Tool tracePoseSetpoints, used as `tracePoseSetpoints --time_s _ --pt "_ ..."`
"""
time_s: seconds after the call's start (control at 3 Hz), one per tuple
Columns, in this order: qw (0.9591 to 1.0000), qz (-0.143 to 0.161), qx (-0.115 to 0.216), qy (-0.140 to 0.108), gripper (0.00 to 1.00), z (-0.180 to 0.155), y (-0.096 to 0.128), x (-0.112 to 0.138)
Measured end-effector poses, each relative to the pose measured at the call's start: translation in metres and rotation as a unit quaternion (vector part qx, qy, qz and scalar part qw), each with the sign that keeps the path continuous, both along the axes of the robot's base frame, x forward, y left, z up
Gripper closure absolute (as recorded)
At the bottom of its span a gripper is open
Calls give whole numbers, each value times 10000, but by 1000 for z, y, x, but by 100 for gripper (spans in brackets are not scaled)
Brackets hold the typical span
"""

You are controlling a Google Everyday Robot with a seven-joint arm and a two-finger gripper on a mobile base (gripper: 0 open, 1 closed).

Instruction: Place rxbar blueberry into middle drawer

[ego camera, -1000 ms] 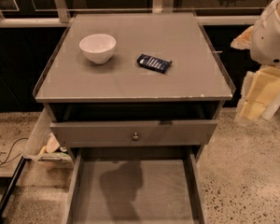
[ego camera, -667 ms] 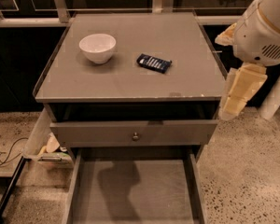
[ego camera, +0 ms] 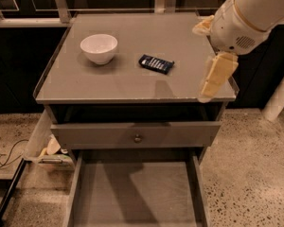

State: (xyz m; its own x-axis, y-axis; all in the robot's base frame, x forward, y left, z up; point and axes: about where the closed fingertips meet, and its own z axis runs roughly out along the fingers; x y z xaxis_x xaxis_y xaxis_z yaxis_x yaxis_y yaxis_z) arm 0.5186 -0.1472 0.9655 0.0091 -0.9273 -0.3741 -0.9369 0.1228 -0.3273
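Camera view showed my gripper (ego camera: 202, 60) over the counter's (ego camera: 132, 37) right edge, fingers spread and empty, rxbar blueberry (ego camera: 156, 64) mid-counter, middle drawer (ego camera: 132, 197) open; reach step, next needing descent onto the bar.

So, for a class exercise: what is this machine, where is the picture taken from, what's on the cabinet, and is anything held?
This is a mobile robot with one white arm. The arm ends in a cream-coloured hand, which hangs over a front corner of the grey cabinet top. There is one camera. It looks down on the cabinet from the front, but where it is mounted is not known. On the top sit a white bowl and, apart from it, the rxbar blueberry, a small dark-blue snack bar. Nothing shows in the hand, and it is clear of the bar. Below, the middle drawer is pulled open, its floor bare, beneath a drawer front with a round knob.
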Motion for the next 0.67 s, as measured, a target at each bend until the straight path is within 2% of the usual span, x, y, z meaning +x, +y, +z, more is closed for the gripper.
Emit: tracePoseSetpoints --time_s 0.33,0.67 --pt "9993 22 349 117 0 -16 -4 41" --pt "9993 23 350 117 0 -16 -4 41"
